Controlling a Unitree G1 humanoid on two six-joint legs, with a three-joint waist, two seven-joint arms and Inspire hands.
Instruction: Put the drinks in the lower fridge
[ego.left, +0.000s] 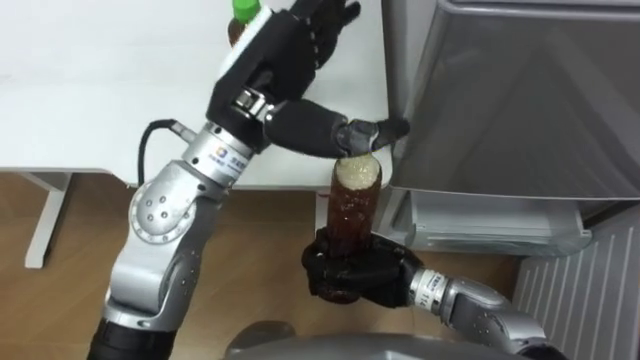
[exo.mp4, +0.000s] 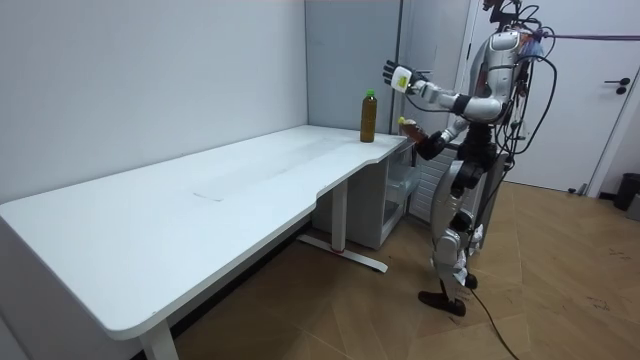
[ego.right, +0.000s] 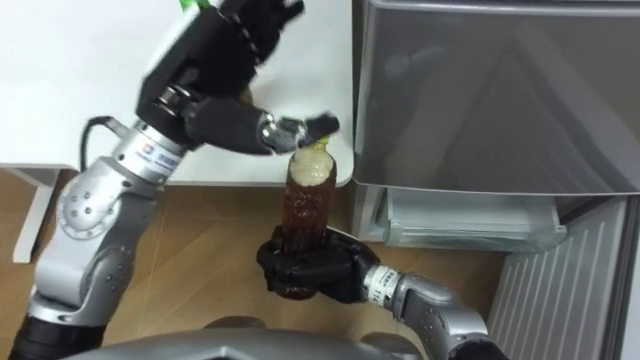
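The robot stands at the end of the white table (exo.mp4: 250, 190), beside the grey fridge (ego.left: 520, 100). Its right hand (ego.left: 355, 272) is wrapped round the base of a brown drink bottle (ego.left: 355, 205), held tilted in front of the fridge. The left hand (ego.left: 285, 60) hovers above it with straight fingers, thumb reaching over the bottle's top. A green-capped bottle (exo.mp4: 368, 115) stands on the table. The wrist sticker (ego.left: 228, 158) has print too small to read.
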